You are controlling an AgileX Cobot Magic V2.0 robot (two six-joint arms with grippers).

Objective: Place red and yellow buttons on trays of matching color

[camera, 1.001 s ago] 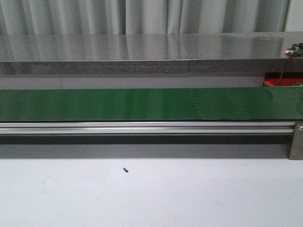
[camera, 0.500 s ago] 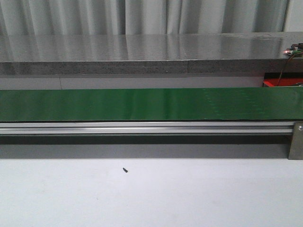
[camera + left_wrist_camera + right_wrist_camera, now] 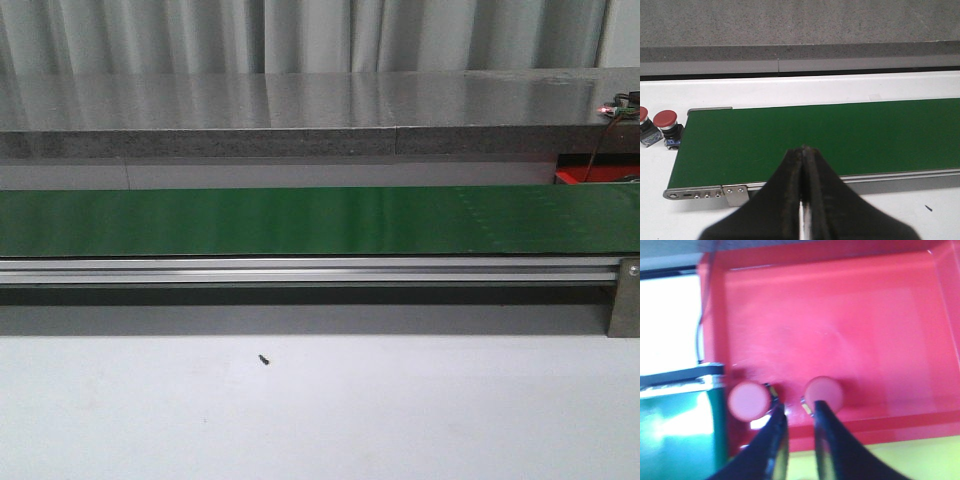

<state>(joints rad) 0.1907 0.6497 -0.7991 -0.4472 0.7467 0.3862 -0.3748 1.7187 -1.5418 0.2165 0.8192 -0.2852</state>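
In the left wrist view my left gripper [image 3: 802, 149] is shut and empty, hovering above the green conveyor belt [image 3: 830, 137]. Two red buttons [image 3: 665, 119] [image 3: 642, 115] stand on the white table just beyond the belt's end. In the right wrist view my right gripper [image 3: 797, 407] is open over the near rim of the red tray [image 3: 840, 315]. Two red buttons [image 3: 749, 401] [image 3: 824, 394] sit inside that tray, one beside each fingertip, with nothing between the fingers. A strip of the yellow tray [image 3: 880, 460] shows beside the red one. No yellow button shows. Neither gripper appears in the front view.
The green belt [image 3: 300, 220] spans the front view on an aluminium rail [image 3: 300, 270], with a grey stone ledge [image 3: 300, 110] behind it. A small black screw [image 3: 264, 359] lies on the white table. A corner of the red tray [image 3: 572, 176] and some wiring [image 3: 615, 110] sit far right.
Faint marks on the belt's surface have drifted to the right, so the belt is running that way. Nothing else differs in the front view.
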